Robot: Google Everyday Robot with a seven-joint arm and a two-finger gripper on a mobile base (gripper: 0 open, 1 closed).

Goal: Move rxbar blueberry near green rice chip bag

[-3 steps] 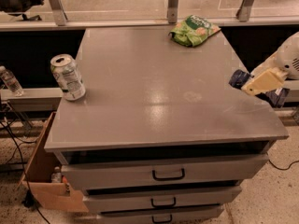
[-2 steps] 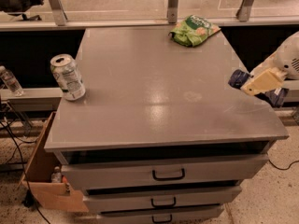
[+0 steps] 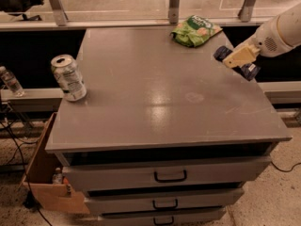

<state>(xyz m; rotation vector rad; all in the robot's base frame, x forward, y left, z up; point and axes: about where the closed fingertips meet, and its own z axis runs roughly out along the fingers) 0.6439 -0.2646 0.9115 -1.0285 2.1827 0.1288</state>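
— Fingers [image 3: 241,55] first: what do they have?

— They are closed on the bar [image 3: 249,71]. One tan finger lies across the top of the wrapper, and dark blue shows on both sides of it. I cannot make out the second finger under the bar.

— Where is the gripper [image 3: 231,60]?

— At the table's right edge, toward the far corner, and held above the surface. The bar is clear of the top and slants down to the right.

— How does the arm [image 3: 278,31] stand?

— It comes in from the upper right as a thick white link. It slopes down and to the left, and the gripper is at its low end, pointing in over the table [image 3: 155,93].

— And the chip bag [image 3: 195,30]?

— It lies flat at the far edge of the table, right of the middle. The bar is near it, to its right and a little nearer the camera, but the two do not touch.

— Anything else on the top?

— A silver can [image 3: 69,77] stands upright near the left edge, well apart from the bag and the bar.

— Below and around the table?

— Three drawers [image 3: 169,175] with dark handles face the camera. A cardboard box [image 3: 40,173] sits on the floor at the left, and a clear bottle [image 3: 10,80] stands on the ledge beyond it.
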